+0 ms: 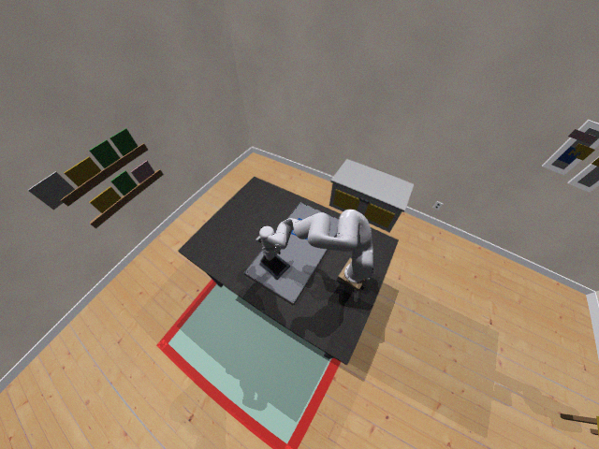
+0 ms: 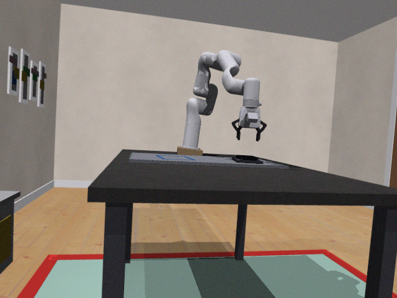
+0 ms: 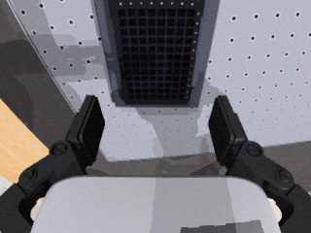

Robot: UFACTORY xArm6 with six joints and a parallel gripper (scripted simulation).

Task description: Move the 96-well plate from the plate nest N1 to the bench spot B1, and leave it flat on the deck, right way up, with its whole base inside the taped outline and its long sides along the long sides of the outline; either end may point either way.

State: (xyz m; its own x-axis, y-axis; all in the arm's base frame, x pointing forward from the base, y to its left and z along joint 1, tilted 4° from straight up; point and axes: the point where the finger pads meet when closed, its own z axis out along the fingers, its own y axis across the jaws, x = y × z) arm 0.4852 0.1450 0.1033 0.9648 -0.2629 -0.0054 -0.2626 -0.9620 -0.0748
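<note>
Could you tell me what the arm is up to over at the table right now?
The arm's gripper hangs wide open and empty above the black 96-well plate, which sits in its nest on the grey deck. Nothing has been picked up yet. The blue taped outline where the plate should end up lies further along the deck, near the arm's base.
</note>
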